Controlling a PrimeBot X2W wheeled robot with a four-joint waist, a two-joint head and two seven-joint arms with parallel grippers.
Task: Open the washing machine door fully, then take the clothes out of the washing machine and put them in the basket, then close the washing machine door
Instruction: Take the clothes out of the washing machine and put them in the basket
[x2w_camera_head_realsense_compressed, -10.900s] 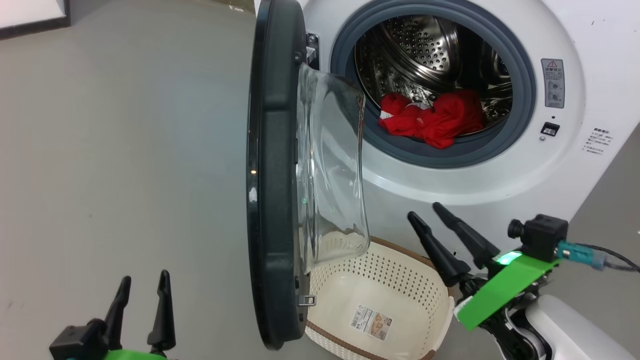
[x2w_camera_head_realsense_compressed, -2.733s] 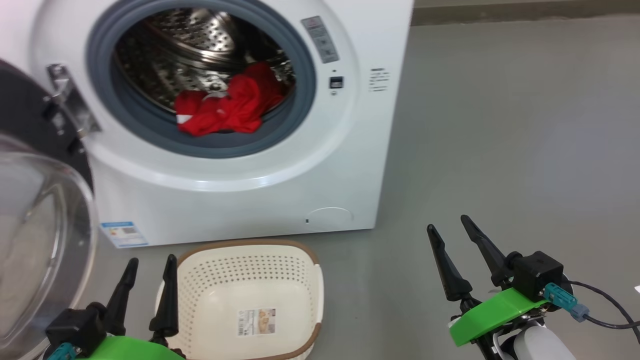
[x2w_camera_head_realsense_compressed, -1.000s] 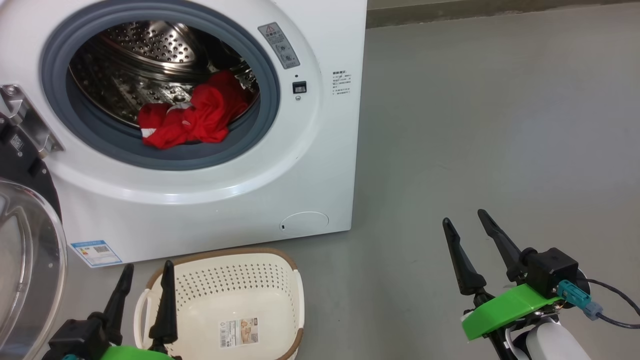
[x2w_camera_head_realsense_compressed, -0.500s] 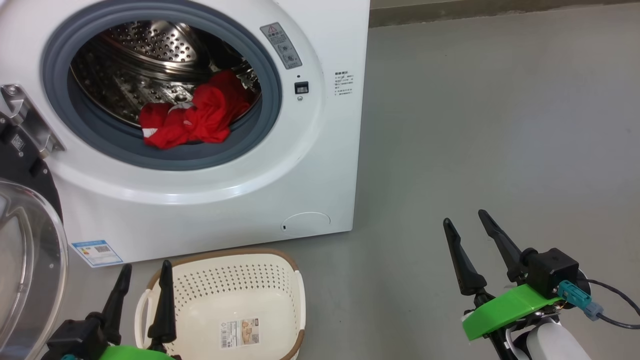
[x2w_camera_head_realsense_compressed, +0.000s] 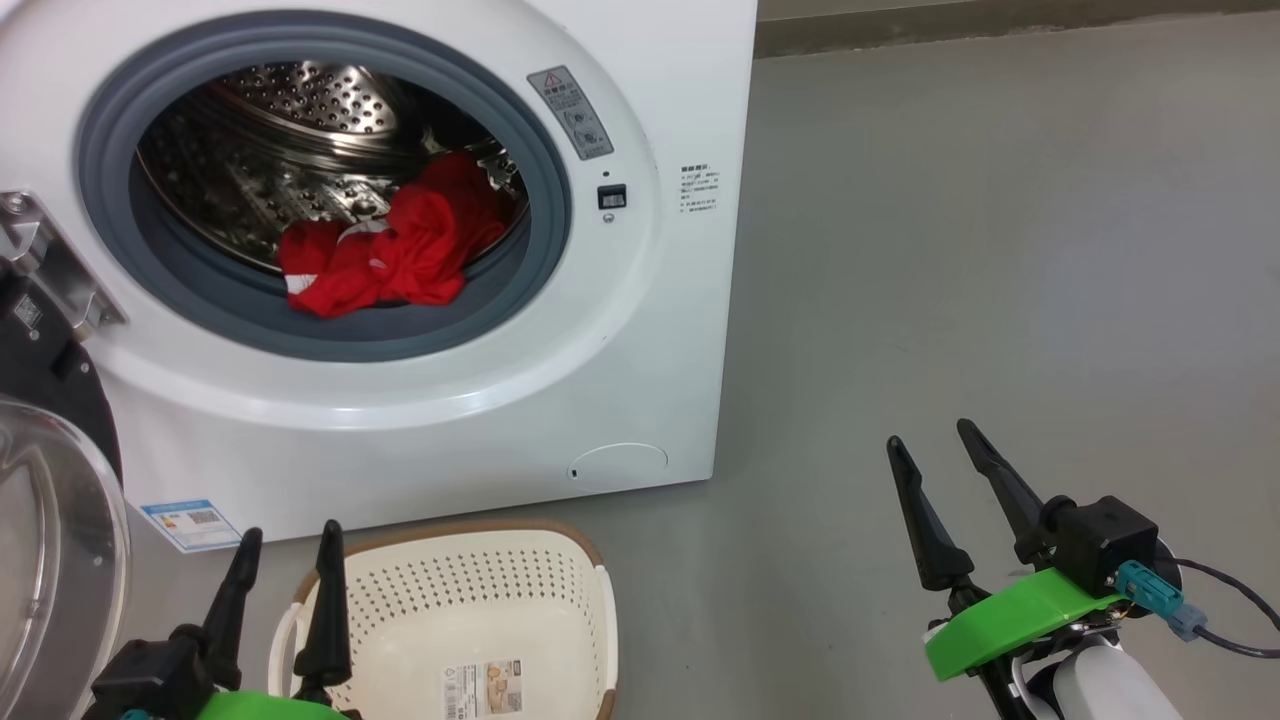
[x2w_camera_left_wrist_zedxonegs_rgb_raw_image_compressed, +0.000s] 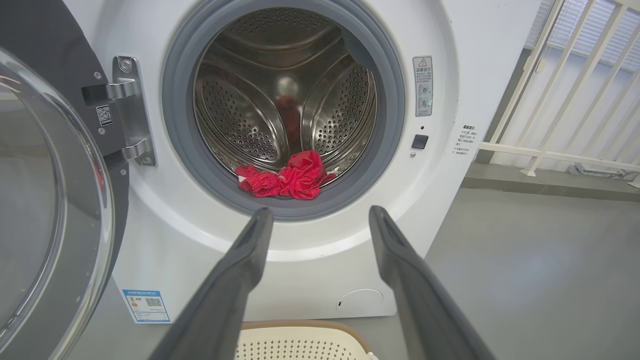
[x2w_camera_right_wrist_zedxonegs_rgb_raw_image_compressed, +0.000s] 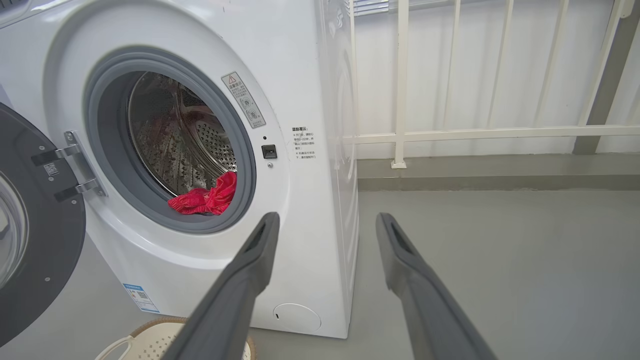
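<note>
The left jaws stand spread wide and pinch nothing. Straight ahead of them, past their tips, is the open mouth of the washing machine (x2w_camera_head_realsense_compressed: 640, 330). The clothes (x2w_camera_head_realsense_compressed: 390, 262) lie in a red heap at the front lip of the drum (x2w_camera_left_wrist_zedxonegs_rgb_raw_image_compressed: 280, 100), against the grey gasket and well apart from the jaws. To the left of these jaws the washing machine door (x2w_camera_left_wrist_zedxonegs_rgb_raw_image_compressed: 50, 200) stands wide open on its hinge (x2w_camera_left_wrist_zedxonegs_rgb_raw_image_compressed: 130, 110), glass bowl bulging outward. Just below and beyond the left jaws the basket (x2w_camera_head_realsense_compressed: 470, 590) sits on the floor (x2w_camera_head_realsense_compressed: 1000, 250) before the machine, a sticker on its bottom. The right jaws are likewise spread and hold nothing. They hover over bare floor, well right of the basket. The machine's front right corner is ahead and to their left, the clothes farther left. A white railing (x2w_camera_right_wrist_zedxonegs_rgb_raw_image_compressed: 450, 134) stands beyond.
</note>
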